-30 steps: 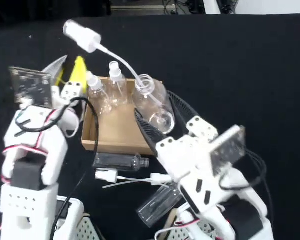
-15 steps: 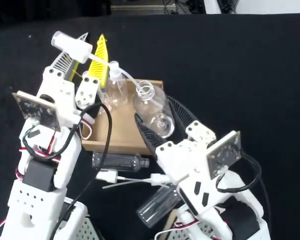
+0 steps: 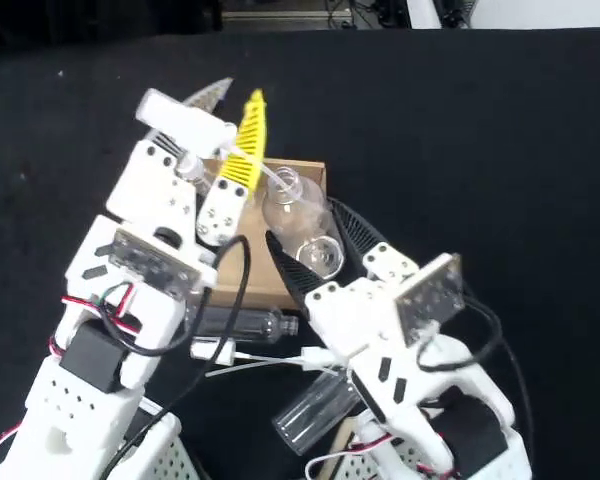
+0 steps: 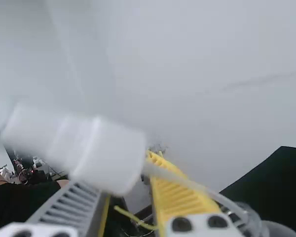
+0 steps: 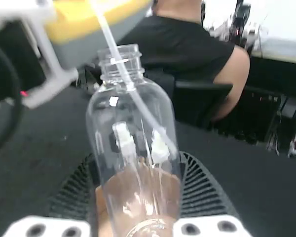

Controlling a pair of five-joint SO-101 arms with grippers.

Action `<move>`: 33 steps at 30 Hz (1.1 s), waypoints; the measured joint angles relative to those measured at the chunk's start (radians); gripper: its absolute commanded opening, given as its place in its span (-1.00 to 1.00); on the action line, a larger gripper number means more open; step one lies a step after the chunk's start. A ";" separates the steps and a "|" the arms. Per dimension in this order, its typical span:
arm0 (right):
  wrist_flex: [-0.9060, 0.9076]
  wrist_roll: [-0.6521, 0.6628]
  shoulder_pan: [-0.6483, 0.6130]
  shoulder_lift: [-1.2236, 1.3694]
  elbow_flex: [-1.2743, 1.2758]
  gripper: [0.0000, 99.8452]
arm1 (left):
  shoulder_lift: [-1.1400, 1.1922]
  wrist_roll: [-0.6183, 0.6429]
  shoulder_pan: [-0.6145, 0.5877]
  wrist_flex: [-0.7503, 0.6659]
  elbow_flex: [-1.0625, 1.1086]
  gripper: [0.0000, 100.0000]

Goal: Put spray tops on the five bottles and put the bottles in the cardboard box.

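Note:
My left gripper (image 3: 235, 100), with one yellow and one grey finger, is shut on a white spray top (image 3: 185, 120) held high beyond the cardboard box (image 3: 313, 172). The top's thin tube (image 5: 138, 106) slants down into the open neck of a clear bottle (image 3: 295, 205). My right gripper (image 3: 305, 228) is shut on that bottle and holds it tilted over the box, its black fingers (image 5: 202, 185) on both sides. In the left wrist view the spray top (image 4: 84, 148) lies against the yellow finger (image 4: 175, 192). Two capped bottles (image 5: 123, 140) in the box show through the held bottle.
On the black table in front of the box lie an uncapped clear bottle (image 3: 242, 322), a second one (image 3: 315, 410) by the right arm's base, and two loose spray tops (image 3: 215, 351) (image 3: 315, 357) with long tubes. The left arm leans over the box's left side.
The left arm has swung up and to the right with the spray top, closing on the held bottle. The right arm and its bottle shifted slightly.

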 measured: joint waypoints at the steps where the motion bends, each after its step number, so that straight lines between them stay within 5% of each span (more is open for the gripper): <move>1: 0.000 0.000 0.000 0.000 0.005 -0.94 | 0.000 -0.012 0.009 0.000 0.000 -0.84; 14: 0.000 0.000 0.002 0.009 0.008 -0.94 | -0.002 -0.133 0.048 0.130 -0.044 -0.84; 33: -0.068 -0.077 0.000 0.005 0.018 -0.96 | -0.034 -0.133 -0.241 0.189 0.083 -0.84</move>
